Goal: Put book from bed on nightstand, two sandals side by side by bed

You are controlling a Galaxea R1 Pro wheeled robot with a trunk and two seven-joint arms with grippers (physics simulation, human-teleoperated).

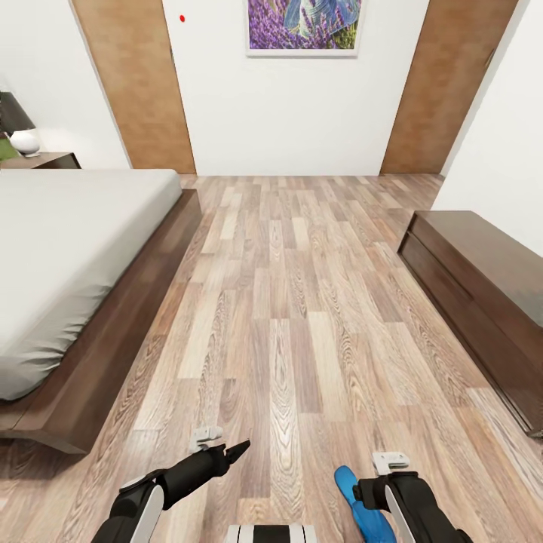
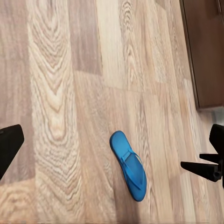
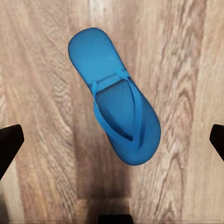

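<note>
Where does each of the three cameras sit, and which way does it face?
Head view: on the head, facing forward and down over floor, bed, both arms.
Left wrist view: over the floor, fingers wide apart at the edges.
Right wrist view: close above the sandal, fingertips at the edges.
Shared: all show the sandal.

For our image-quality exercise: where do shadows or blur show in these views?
Right wrist view: soft dark shadow on the floor under the sandal, floor grain slightly blurred. Left wrist view: faint shadow beside it. Head view: even light, the bed casts little shadow.
</note>
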